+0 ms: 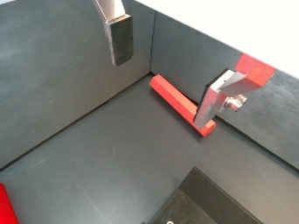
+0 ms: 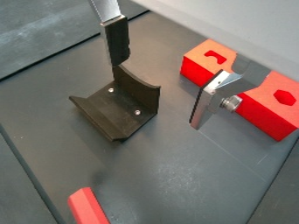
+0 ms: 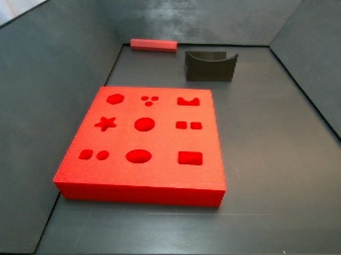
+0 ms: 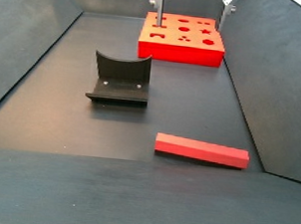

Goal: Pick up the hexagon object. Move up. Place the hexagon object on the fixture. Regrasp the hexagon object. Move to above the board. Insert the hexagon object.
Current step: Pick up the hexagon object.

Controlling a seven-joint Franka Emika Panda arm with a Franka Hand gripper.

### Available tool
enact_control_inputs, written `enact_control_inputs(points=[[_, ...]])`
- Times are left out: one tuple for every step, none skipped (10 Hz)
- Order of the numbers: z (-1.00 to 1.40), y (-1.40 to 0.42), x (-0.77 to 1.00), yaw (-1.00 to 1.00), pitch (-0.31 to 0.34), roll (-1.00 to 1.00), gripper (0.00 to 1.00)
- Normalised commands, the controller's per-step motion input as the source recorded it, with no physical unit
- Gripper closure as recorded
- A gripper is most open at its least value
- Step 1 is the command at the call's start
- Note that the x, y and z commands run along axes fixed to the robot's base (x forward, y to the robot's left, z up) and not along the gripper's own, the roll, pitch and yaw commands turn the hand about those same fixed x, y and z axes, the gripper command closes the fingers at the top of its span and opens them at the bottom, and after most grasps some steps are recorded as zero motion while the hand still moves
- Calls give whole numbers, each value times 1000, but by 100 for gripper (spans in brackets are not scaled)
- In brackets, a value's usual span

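We judge the pick could fail if the hexagon bar [image 4: 202, 149], lying flat on the floor near a side wall, gets clipped at one end; our hand [image 1: 176, 72] hangs high above, fingers [image 1: 121, 42] spread wide, holding nothing. The fixture [image 4: 121, 78] and board [image 3: 144, 139] wait untouched.

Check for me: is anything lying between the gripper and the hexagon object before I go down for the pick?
Nothing visible does. The gripper hangs open above bare floor, and the hexagon object lies flat near the wall with open floor around it. The fixture and the board sit well aside.
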Motion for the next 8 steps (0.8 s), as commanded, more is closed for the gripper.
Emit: enact_control_inputs(points=[[-43, 51, 0, 0, 0, 0, 0], [-211, 480, 71, 569, 4, 0, 0], [-274, 423, 0, 740, 11, 20, 0], [-280, 383, 0, 780, 0, 21, 0], [-326, 391, 0, 783, 0, 9, 0], [-380, 397, 0, 751, 0, 0, 0], [-437, 403, 0, 740, 0, 0, 0], [-460, 429, 0, 734, 0, -13, 0]])
